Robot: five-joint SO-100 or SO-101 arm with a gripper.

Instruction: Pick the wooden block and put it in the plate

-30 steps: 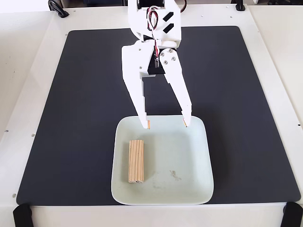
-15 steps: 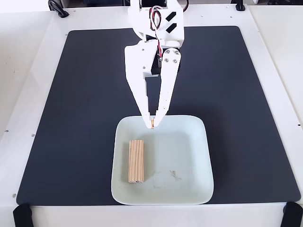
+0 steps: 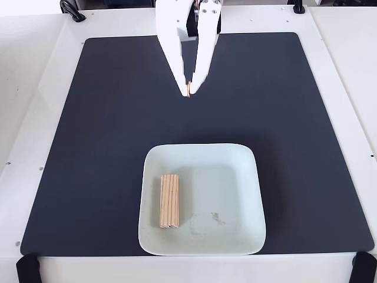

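Observation:
The wooden block [image 3: 169, 200], a light-tan bar with grain lines, lies flat inside the plate [image 3: 238, 177], on its left side, long axis running toward the camera. The pale mint square plate sits at the near middle of the black mat. My white gripper [image 3: 189, 92] hangs over the far part of the mat, well beyond the plate's far rim. Its two fingers meet at the tips with nothing between them, so it is shut and empty.
A black mat [image 3: 306, 130] covers most of the white table [image 3: 29, 88]. A faint smudge [image 3: 215, 218] marks the plate's inner floor. Black clamps [image 3: 26, 268] sit at the near corners, and a cable [image 3: 70, 9] lies at the far left.
The gripper was open over the plate's far rim, then closed its fingers and drew back toward the far side of the mat. The block stayed where it lies in the plate.

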